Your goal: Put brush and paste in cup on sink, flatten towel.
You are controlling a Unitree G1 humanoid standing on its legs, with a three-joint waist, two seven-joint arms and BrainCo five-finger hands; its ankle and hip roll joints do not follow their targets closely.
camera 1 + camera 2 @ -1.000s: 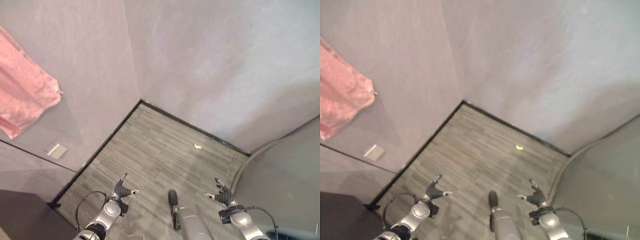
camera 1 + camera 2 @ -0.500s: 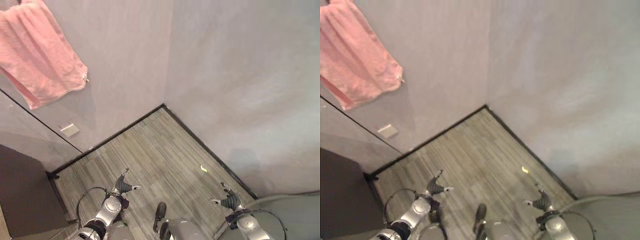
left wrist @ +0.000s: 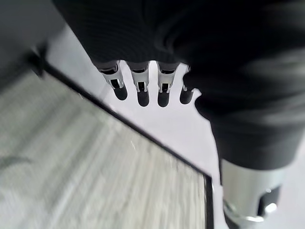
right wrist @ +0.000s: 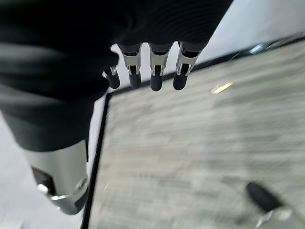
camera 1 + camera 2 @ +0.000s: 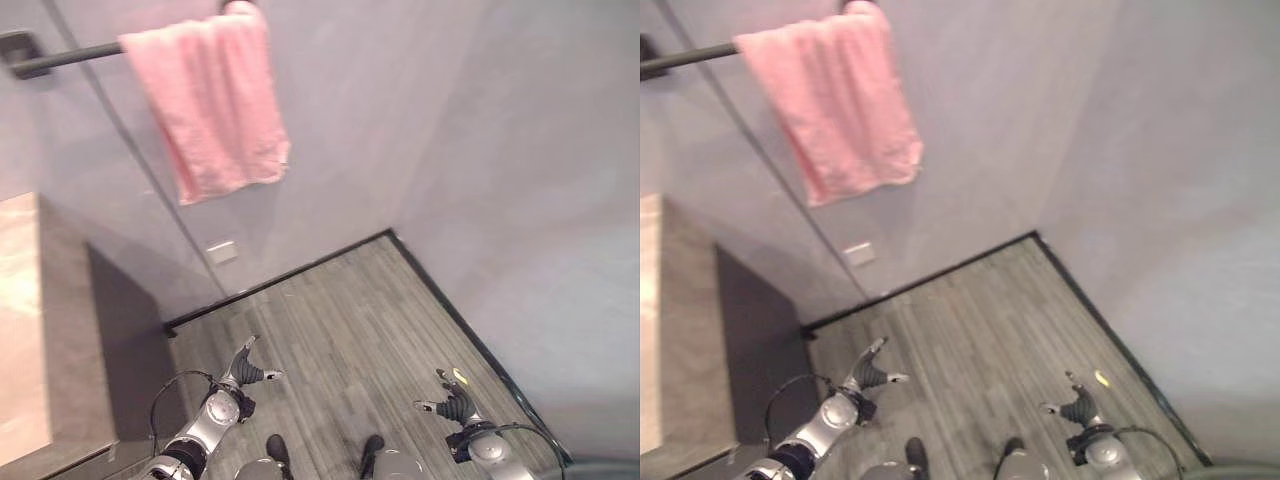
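On the wall rail point(image 5: 60, 57) the pink towel point(image 5: 212, 105) hangs bunched, not yet flattened. The left hand point(image 5: 243, 373) and right hand point(image 5: 450, 405) hover low over the floor point(image 5: 340, 320), fingers relaxed and empty. It seems no step is done yet.

We see the dark rail point(image 5: 60, 57) run off the picture's left edge, so its mount there is only partly seen. The stone counter point(image 5: 25, 330) is cut by that edge too. A small yellow scrap point(image 5: 1101, 378) on the floor is too small to identify.
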